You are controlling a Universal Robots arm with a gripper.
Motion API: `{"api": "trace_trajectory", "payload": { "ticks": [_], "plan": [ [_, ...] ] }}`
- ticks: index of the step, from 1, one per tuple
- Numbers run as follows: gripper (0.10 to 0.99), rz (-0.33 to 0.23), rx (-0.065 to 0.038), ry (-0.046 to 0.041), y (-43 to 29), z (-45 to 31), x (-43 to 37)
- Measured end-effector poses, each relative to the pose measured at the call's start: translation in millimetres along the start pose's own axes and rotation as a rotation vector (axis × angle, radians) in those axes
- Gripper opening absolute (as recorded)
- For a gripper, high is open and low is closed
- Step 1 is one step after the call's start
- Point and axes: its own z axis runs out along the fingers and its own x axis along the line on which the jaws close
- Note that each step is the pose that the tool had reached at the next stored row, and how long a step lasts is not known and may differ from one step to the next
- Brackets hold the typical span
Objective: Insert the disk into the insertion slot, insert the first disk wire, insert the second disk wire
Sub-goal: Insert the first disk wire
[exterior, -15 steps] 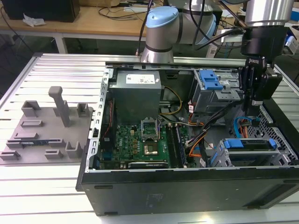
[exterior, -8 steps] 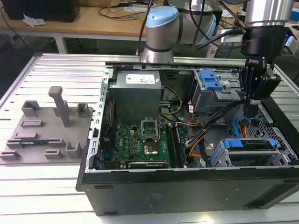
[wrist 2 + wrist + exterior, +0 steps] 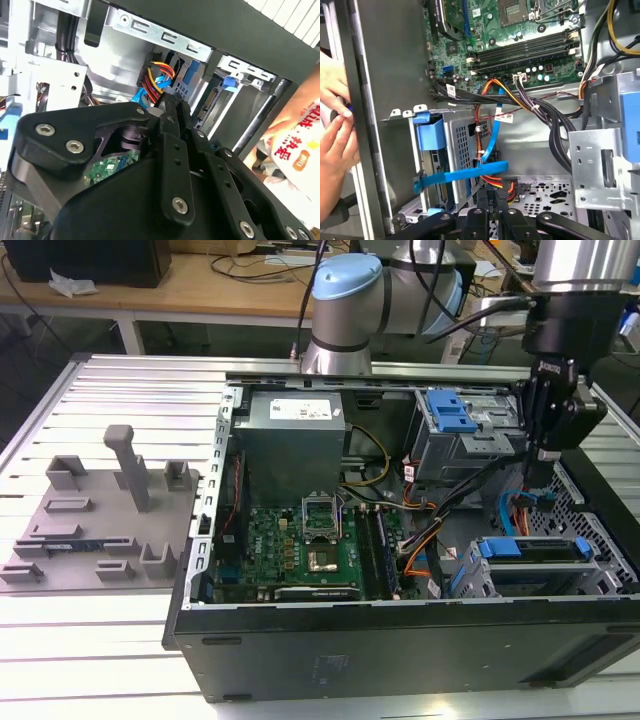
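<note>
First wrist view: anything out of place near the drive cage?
Yes. A person's hand sits against the case wall while the end effector is inside the case. The flat blue cable drapes loose across the perforated face of the drive cage.

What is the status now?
Gripper low in case, by red wires and blue cable. Disk sits in slot. A hand at case wall.
</note>
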Motion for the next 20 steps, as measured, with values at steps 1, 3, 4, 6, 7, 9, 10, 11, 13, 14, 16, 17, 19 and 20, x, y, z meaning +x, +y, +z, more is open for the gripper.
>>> {"api": "trace_trajectory", "payload": {
  "ticks": [1, 3, 4, 6, 7, 9, 10, 11, 13, 14, 16, 17, 19, 20],
  "plan": [
    [0.169, -0.002, -0.007, -0.0098, -1.6, -1.7, 1.4],
    [0.169, -0.002, -0.014, -0.0447, -3.1, -2.4, 5.7],
    [0.169, -0.001, -0.017, -0.0695, -3.6, -2.1, 7.4],
    [0.169, -0.001, -0.022, -0.1036, -4.6, -0.5, 14.0],
    [0.169, 0.000, -0.023, -0.1080, -4.9, 0.2, 16.5],
    [0.169, 0.000, -0.025, -0.1172, -5.6, 1.5, 21.9],
    [0.169, 0.000, -0.026, -0.1225, -6.0, 2.3, 25.2],
    [0.169, 0.000, -0.026, -0.1262, -6.3, 2.8, 27.8],
    [0.169, 0.000, -0.027, -0.1321, -7.8, 5.2, 39.0],
    [0.169, 0.000, -0.028, -0.1334, -8.3, 6.3, 42.7],
    [0.169, 0.000, -0.028, -0.1362, -9.2, 9.3, 50.5],
    [0.169, 0.000, -0.029, -0.1374, -9.6, 10.7, 53.9],
    [0.169, 0.000, -0.029, -0.1413, -10.5, 14.1, 61.5],
    [0.169, 0.000, -0.031, -0.1500, -11.2, 16.7, 67.5]
  ]
}}
